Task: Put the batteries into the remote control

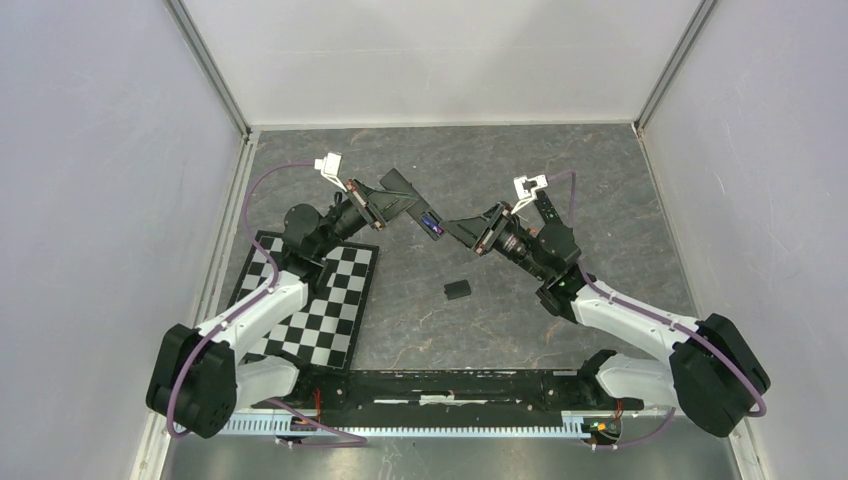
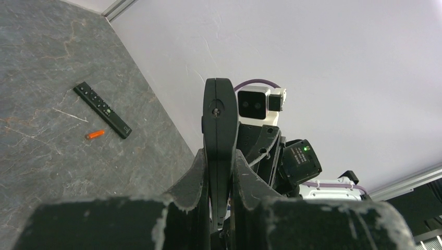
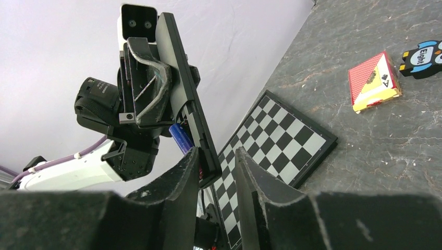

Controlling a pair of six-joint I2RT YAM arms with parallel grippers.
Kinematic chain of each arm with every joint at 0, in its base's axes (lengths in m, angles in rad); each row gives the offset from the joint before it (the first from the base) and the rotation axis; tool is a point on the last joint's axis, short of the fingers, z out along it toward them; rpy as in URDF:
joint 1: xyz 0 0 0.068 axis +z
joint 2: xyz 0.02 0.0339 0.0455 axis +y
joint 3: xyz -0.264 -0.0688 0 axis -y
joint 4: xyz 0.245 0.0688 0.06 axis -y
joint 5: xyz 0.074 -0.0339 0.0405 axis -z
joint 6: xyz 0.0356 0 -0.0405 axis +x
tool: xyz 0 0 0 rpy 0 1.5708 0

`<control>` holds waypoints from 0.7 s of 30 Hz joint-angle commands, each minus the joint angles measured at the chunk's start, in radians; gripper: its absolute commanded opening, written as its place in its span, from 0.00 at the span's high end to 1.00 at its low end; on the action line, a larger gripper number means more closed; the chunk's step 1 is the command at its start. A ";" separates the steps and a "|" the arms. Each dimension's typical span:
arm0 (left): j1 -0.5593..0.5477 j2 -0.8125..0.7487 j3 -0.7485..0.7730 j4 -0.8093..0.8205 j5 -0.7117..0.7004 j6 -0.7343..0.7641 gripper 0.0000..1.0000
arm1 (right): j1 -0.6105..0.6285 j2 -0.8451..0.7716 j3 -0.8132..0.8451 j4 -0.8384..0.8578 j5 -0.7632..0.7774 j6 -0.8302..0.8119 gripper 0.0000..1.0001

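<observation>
Left gripper point(image 2: 220, 156) is clamped on the black remote point(image 2: 219, 114), which is held off the table, edge-on at centre of the left wrist view. A blue battery point(image 3: 180, 136) sits at the remote's back, left of centre in the right wrist view, just above the right gripper point(image 3: 216, 159). Its jaws are parted around the remote's lower end and grip nothing. An orange battery point(image 2: 95, 134) lies on the table at left, just beside a second remote point(image 2: 101, 109). A small black piece point(image 1: 457, 290) lies at centre of the top view.
</observation>
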 commanded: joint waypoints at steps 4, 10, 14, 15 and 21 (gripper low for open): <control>-0.006 0.003 0.011 0.130 0.009 -0.074 0.98 | 0.000 0.033 0.021 -0.026 -0.040 -0.025 0.65; -0.007 0.011 0.014 0.123 0.006 -0.077 0.98 | 0.006 0.041 0.019 -0.029 -0.057 -0.047 0.63; -0.006 0.007 0.018 0.082 0.006 -0.069 0.98 | 0.006 0.048 0.042 -0.069 -0.050 -0.091 0.56; -0.007 0.003 0.019 0.057 0.004 -0.062 0.98 | 0.004 0.044 0.057 -0.102 -0.038 -0.119 0.54; -0.005 -0.016 0.029 -0.166 0.004 0.036 0.98 | -0.012 0.002 0.140 -0.319 0.060 -0.324 0.33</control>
